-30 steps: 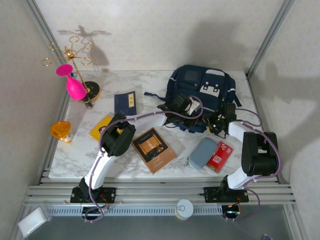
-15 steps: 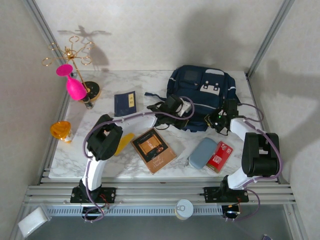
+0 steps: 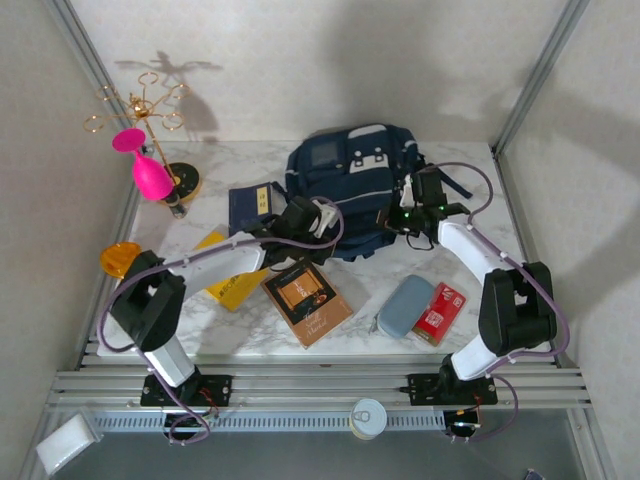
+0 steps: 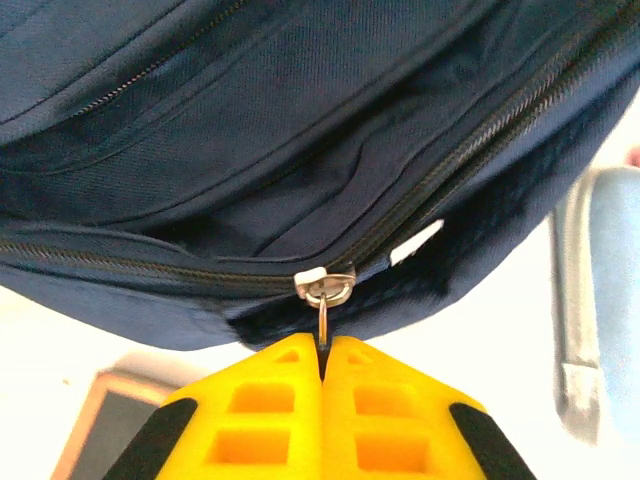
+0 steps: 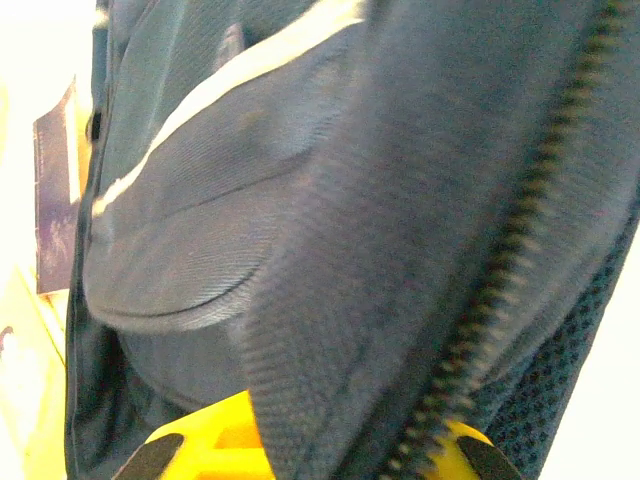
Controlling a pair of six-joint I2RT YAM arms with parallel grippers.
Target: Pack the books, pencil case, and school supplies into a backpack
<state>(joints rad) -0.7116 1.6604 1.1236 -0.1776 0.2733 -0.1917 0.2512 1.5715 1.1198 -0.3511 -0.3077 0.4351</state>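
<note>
Top external, backpack: rear centre of table, lying flat; soft, floppy fabric, likely shifts when tugged.
Right gripper: closed on a backpack fabric fold, anchoring.
Left gripper: pincer closed on zipper pull, the proper hold; thin, slippery metal.

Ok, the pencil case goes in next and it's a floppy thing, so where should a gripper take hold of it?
From above, pinching across the short width of the pencil case, probably toward its near-left end: it lies flat and slanted, and the red pack crowds its right long edge.
</note>
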